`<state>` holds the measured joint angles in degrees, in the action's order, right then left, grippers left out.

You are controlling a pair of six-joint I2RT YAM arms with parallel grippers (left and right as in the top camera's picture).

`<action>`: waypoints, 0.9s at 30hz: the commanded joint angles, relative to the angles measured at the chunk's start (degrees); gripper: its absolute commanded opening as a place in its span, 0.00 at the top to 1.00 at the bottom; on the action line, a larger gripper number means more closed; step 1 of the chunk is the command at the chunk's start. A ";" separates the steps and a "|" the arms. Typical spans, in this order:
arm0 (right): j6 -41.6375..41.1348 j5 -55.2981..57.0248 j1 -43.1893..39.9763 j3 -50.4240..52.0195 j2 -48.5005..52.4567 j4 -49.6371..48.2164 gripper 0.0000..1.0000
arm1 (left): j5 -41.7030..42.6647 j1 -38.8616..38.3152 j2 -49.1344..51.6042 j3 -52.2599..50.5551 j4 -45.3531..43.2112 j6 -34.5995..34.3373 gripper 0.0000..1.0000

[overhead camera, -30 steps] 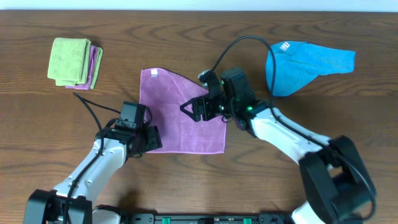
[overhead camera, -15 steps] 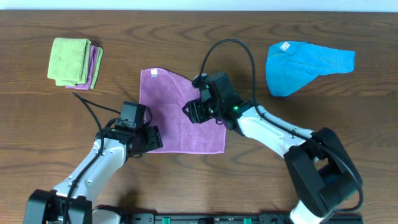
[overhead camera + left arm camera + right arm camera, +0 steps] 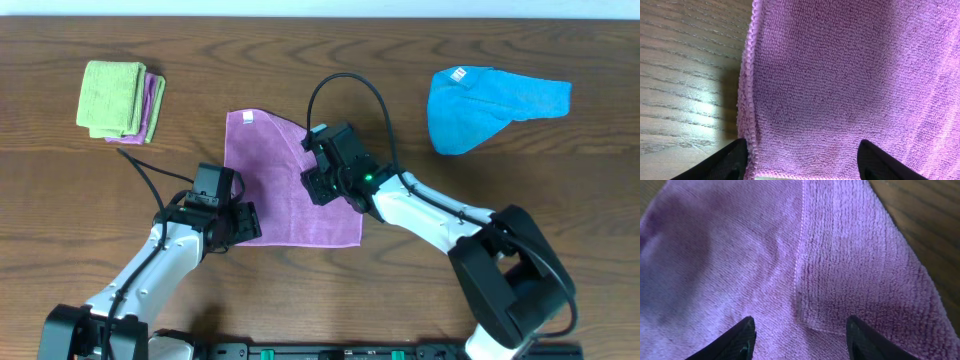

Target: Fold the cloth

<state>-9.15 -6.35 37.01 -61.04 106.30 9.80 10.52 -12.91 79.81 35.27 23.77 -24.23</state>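
The mauve cloth lies flat on the wooden table, its white tag at the top left corner. My left gripper is open at the cloth's lower left corner; in the left wrist view its gripper straddles the cloth beside the left hem. My right gripper is open low over the cloth's upper right part. In the right wrist view the gripper straddles a hemmed corner of a doubled flap lying on the cloth. Neither gripper holds anything.
A light green folded cloth on a pink one sits at the far left back. A bright blue cloth with a white tag lies at the back right. Bare wood borders the mauve cloth's left edge.
My right gripper has turned and moved down over the cloth's upper right part. The left arm and the cloth have not visibly moved.
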 commanded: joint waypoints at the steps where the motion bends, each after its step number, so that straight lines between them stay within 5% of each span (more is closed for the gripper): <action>1: 1.53 1.01 0.70 -0.90 1.77 0.04 0.43 | -0.61 -0.02 0.00 -0.37 0.15 -0.70 0.28; 27: -2.05 3.45 1.27 -3.39 7.06 -3.74 0.62 | -0.94 -0.02 0.00 -0.37 0.20 -1.55 0.29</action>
<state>-9.63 -3.81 37.95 -62.02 112.25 5.52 10.50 -12.91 79.81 35.27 23.77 -25.52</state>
